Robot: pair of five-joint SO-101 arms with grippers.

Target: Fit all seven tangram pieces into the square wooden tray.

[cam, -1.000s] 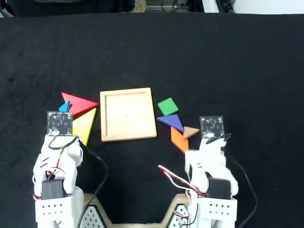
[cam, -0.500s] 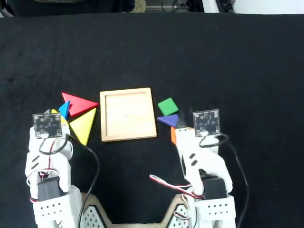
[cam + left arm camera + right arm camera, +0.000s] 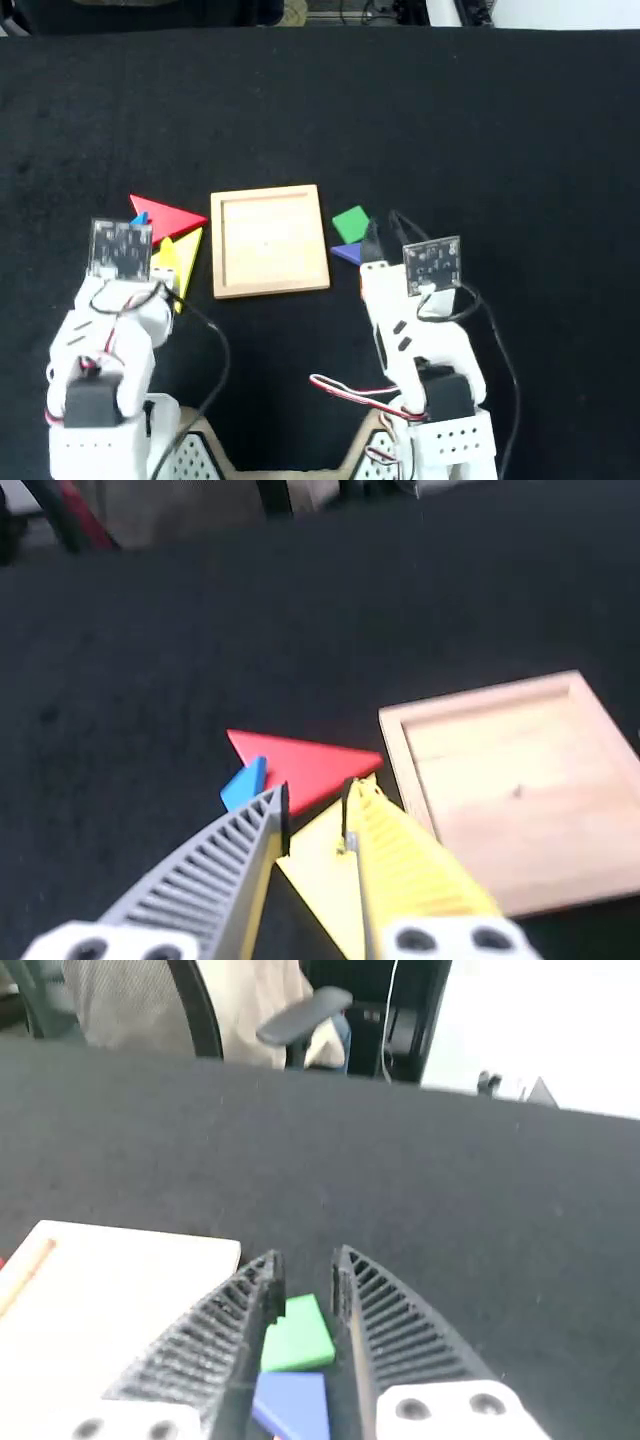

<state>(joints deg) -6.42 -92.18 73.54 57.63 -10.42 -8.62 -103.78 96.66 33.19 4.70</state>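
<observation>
The square wooden tray point(image 3: 270, 240) lies empty mid-table, also seen in the left wrist view point(image 3: 510, 780). Left of it sit a red triangle point(image 3: 168, 216), a small blue piece point(image 3: 140, 217) and a yellow triangle point(image 3: 180, 255). My left gripper point(image 3: 313, 802) hovers open over the edge where the red triangle point(image 3: 300, 763) and the yellow triangle point(image 3: 318, 868) meet, the blue piece point(image 3: 243, 784) beside it. Right of the tray are a green square point(image 3: 351, 221) and a purple triangle point(image 3: 348, 252). My right gripper point(image 3: 305, 1265) is open above the green square point(image 3: 297, 1335) and the purple triangle point(image 3: 292, 1405).
Black cloth covers the table point(image 3: 480, 130), with wide free room beyond the tray and to the far right. The right arm's body point(image 3: 405, 320) covers the spot just right of the tray's near corner. Chairs stand past the table's far edge.
The left arm swung back right, over the red and yellow triangles. The right arm moved left and forward toward the green square, covering the orange and tan pieces.
</observation>
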